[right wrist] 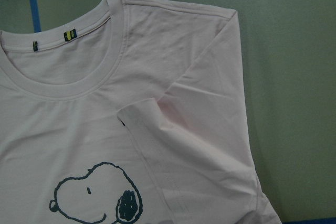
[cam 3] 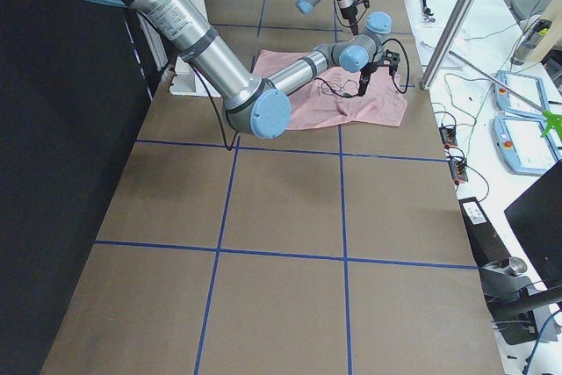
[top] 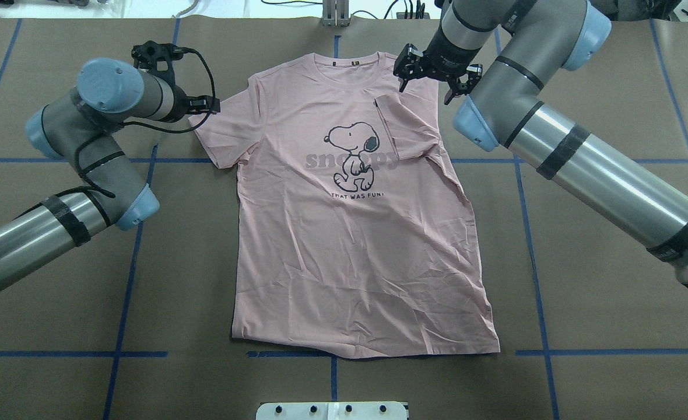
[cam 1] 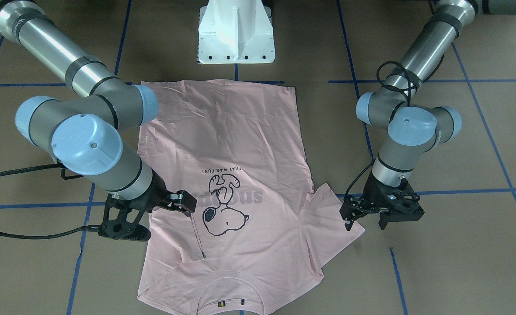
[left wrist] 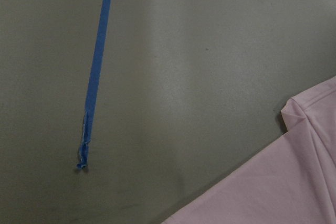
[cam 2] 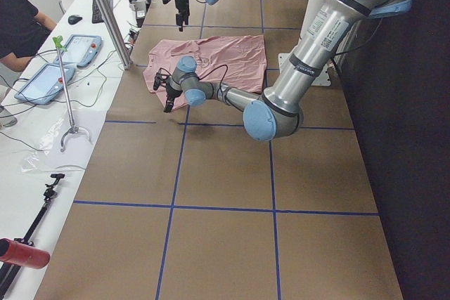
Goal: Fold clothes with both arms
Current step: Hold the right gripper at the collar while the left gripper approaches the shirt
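Brown and ruled with blue tape, the tabletop carries your pale pink T-shirt flat in its middle, print up, with the collar away from the robot. You can reckon the fold barely begun. The right sleeve is turned in over the chest, overlapping the grey lettering. The left sleeve lies spread out, and the body runs at full length to the hem. Your right hand hangs over the right shoulder, fingers spread, gripping nothing. Your left hand sits at the left sleeve's outer edge, likewise spread and empty. By my judgement, that sleeve and the body folds are what remain.
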### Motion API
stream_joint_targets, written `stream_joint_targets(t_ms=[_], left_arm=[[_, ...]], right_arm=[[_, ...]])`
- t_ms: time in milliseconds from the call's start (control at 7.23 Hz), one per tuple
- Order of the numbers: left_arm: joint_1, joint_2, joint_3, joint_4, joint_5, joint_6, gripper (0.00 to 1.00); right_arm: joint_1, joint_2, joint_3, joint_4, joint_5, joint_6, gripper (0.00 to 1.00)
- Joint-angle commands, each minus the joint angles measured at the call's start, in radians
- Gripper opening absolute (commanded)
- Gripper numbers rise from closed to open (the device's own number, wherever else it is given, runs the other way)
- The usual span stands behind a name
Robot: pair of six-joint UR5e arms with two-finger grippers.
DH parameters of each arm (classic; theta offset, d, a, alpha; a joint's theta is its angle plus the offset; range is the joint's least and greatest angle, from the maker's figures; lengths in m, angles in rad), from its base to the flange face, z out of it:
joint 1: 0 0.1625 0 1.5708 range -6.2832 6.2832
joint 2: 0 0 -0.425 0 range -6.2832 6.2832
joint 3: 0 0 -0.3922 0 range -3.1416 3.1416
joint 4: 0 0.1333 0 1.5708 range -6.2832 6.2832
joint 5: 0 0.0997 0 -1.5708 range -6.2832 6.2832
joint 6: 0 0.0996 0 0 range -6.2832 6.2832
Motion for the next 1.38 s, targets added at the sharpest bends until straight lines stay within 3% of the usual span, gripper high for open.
stream_joint_targets(t_ms=[0, 276, 415, 691, 829, 968, 1244], left_arm=[[0.006, -0.012, 0.039, -0.004, 0.006, 0.003, 0.97], [0.006, -0.014, 0.043, -0.004, 0.005, 0.006, 0.87], [0.006, -0.014, 0.043, -0.004, 0.005, 0.009, 0.74], [0.006, -0.023, 0.039, 0.001, -0.001, 0.004, 0.33], [0.006, -0.024, 0.036, 0.005, -0.006, 0.010, 0.08], [0.006, -0.024, 0.036, 0.005, -0.006, 0.012, 0.00], [0.006, -0.031, 0.020, 0.028, -0.042, 0.009, 0.00]], right_arm=[[0.014, -0.006, 0.006, -0.006, 0.010, 0.001, 1.00], [0.016, -0.006, 0.006, -0.006, 0.011, 0.001, 1.00], [0.016, -0.006, 0.012, -0.006, 0.008, 0.003, 1.00], [0.016, -0.009, 0.012, -0.006, 0.007, 0.003, 1.00], [0.016, -0.009, 0.014, -0.006, 0.007, 0.001, 1.00], [0.016, -0.010, 0.014, -0.004, 0.008, 0.001, 1.00], [0.016, -0.029, 0.028, -0.003, 0.002, 0.003, 1.00]])
